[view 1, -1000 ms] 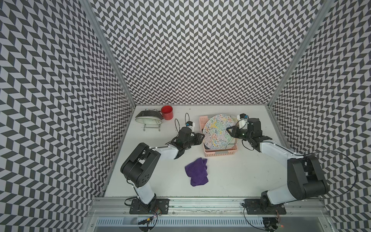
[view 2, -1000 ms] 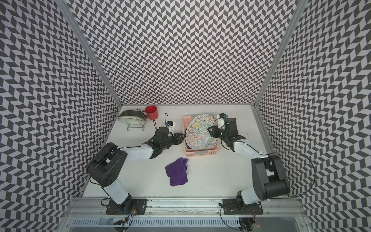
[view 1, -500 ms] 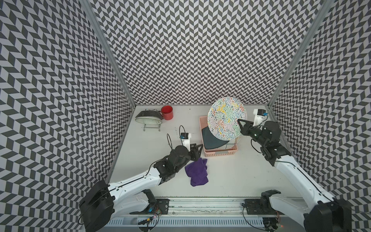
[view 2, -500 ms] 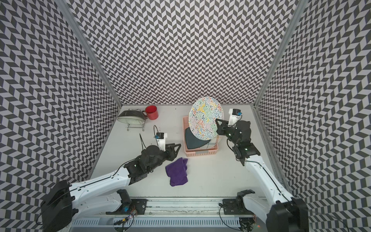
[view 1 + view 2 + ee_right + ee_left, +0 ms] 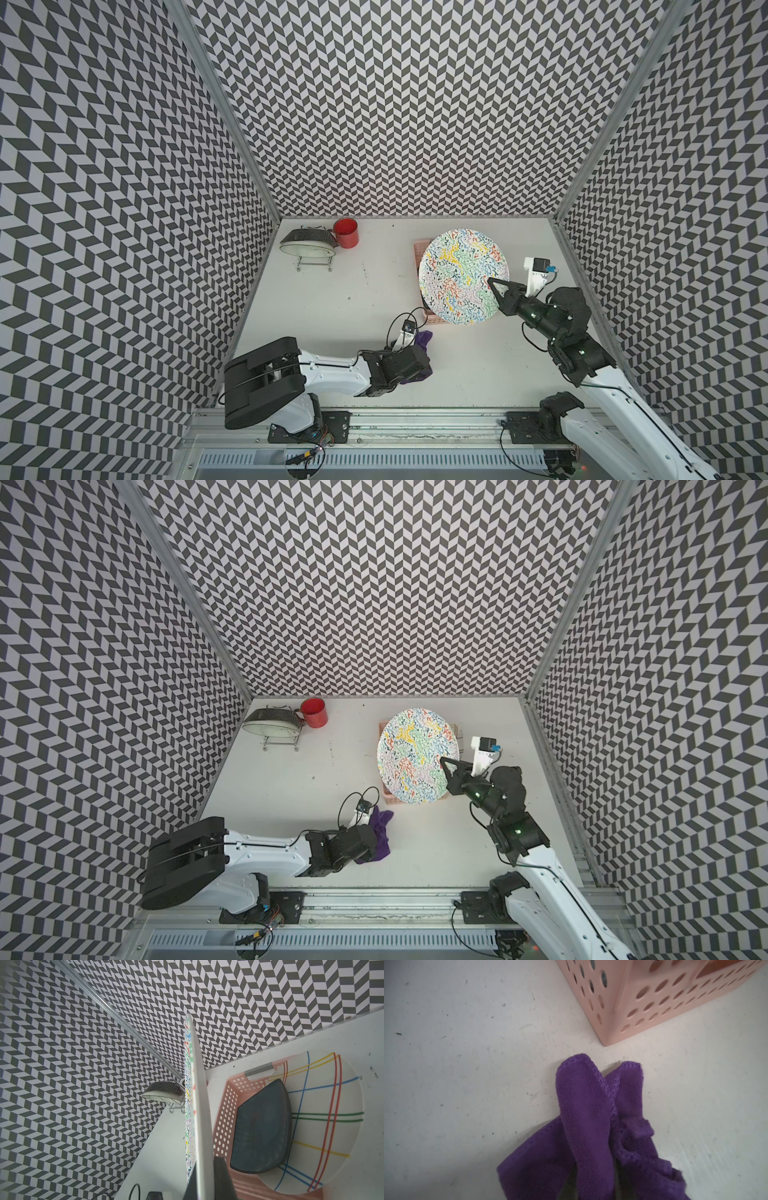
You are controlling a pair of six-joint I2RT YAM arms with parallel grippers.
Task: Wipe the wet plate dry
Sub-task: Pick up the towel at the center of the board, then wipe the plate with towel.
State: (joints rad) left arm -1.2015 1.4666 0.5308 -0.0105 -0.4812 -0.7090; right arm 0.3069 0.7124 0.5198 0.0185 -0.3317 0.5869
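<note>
Plate is held tilted over the pink basket, patterned face towards both top views, its rim clamped by the right end effector. The left end effector is at seven o'clock from it, well apart. Left wrist view: purple cloth bunched up into that closed end effector. Right wrist view: plate edge-on, pinched.

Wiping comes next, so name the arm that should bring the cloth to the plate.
Left. The left gripper is shut on the purple cloth; the right gripper clamps the plate by its rim.
</note>
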